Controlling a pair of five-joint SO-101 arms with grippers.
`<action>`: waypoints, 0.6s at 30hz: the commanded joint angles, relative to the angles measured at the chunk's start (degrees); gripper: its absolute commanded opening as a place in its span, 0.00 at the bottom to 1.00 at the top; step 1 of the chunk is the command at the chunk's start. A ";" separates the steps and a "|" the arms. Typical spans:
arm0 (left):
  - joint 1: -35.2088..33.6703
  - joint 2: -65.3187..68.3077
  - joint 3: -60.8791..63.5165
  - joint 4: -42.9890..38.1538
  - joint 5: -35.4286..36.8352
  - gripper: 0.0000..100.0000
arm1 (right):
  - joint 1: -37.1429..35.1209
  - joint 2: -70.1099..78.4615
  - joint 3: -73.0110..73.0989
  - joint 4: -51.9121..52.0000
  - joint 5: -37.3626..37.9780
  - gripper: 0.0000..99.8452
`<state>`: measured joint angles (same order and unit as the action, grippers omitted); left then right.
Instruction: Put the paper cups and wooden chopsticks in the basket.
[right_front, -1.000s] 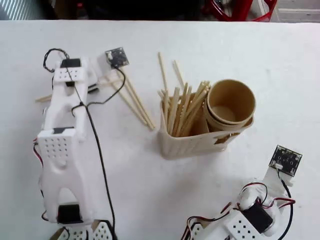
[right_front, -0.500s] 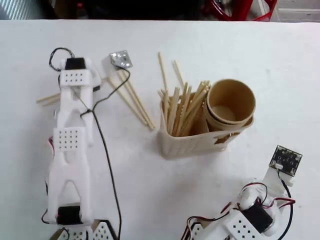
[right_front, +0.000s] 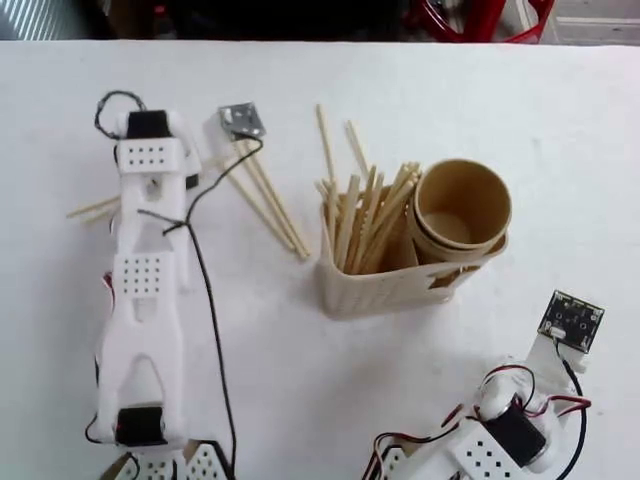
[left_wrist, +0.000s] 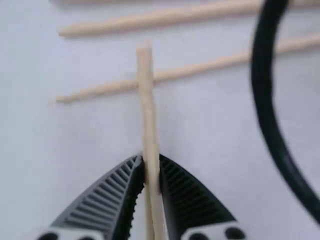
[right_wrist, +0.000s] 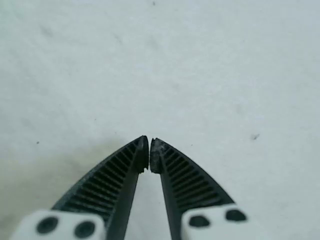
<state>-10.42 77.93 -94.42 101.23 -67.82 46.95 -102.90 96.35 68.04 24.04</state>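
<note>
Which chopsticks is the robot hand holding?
The two chopsticks pinched in the left hand. They point across the loose chopsticks lying flat on the table; others stand in the basket.

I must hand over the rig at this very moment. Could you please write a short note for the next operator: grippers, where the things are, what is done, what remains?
Left gripper: shut on two chopsticks.
Right gripper: shut, holding nothing, over the bare table.
Done: two stacked paper cups and a bunch of chopsticks stand in the basket.
Left: the two held chopsticks, plus the loose chopsticks lying on the table by the left arm.
</note>
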 joint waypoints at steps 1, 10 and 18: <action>0.48 -12.26 -1.14 1.23 6.86 0.02 | 0.40 -0.40 0.53 -0.57 -0.18 0.02; -0.04 -31.69 1.32 1.49 25.32 0.02 | 0.40 -0.40 0.53 -0.57 -0.18 0.02; 4.26 -61.49 32.62 1.32 32.00 0.02 | 0.40 -0.40 0.53 -0.57 -0.18 0.02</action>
<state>-9.19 31.16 -73.32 102.37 -37.14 46.95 -102.90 96.35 68.04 24.04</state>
